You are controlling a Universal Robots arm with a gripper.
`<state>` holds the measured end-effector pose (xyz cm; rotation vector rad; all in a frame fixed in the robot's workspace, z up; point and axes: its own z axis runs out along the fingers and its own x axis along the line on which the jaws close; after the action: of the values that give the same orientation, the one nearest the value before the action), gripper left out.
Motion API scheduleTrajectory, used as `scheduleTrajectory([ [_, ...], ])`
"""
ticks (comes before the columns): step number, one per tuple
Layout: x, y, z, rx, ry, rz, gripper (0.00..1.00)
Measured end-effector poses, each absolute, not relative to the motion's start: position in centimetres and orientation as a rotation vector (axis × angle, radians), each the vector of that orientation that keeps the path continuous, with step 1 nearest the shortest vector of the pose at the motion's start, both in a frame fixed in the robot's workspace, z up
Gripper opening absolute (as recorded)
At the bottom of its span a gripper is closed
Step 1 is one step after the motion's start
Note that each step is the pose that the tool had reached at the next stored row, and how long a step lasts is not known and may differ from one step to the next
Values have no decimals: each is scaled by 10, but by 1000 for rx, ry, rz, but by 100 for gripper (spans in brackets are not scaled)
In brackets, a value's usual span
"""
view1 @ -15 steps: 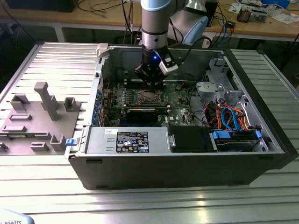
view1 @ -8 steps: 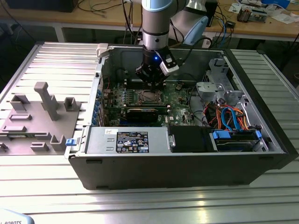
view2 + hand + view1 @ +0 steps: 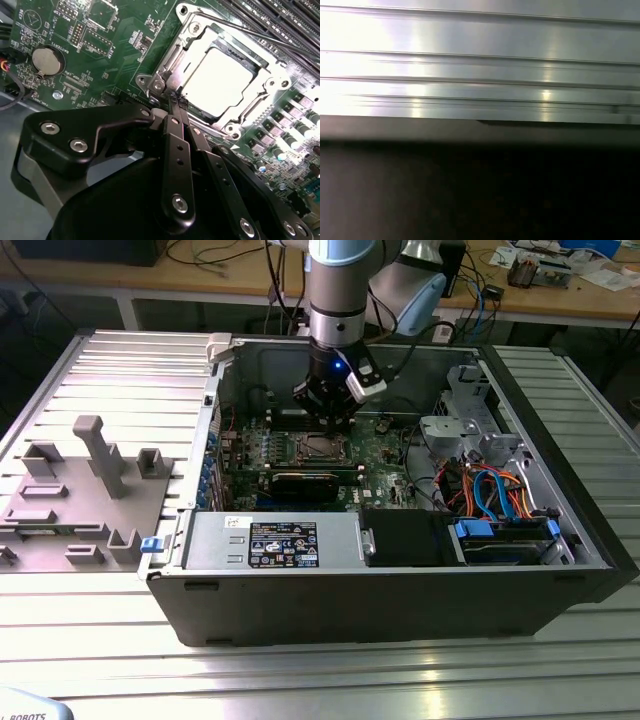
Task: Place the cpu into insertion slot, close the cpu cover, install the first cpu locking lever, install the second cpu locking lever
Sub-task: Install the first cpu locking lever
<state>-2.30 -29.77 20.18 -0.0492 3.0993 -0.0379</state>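
with tool [image 3: 176, 102] tips pinched | one cpu [image 3: 222, 80] seated; one cpu cover [image 3: 270, 82] down

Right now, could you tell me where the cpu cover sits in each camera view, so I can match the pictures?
Exterior view: the cpu cover lies on the green motherboard, directly under the gripper.
Second wrist view: the cover lies flat around the pale cpu, just beyond the closed fingertips.
First wrist view: ribbed metal and a dark edge.
Shared landmark: the motherboard.

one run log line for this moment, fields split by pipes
gripper: shut, tips at corner of cpu cover | cpu: seated in insertion slot | cover: closed over cpu
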Motion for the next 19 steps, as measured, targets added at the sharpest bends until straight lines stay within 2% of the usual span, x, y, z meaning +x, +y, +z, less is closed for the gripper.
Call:
scheduleTrajectory([
  [19, -22, -297, 207, -49, 3095, -33, 11],
])
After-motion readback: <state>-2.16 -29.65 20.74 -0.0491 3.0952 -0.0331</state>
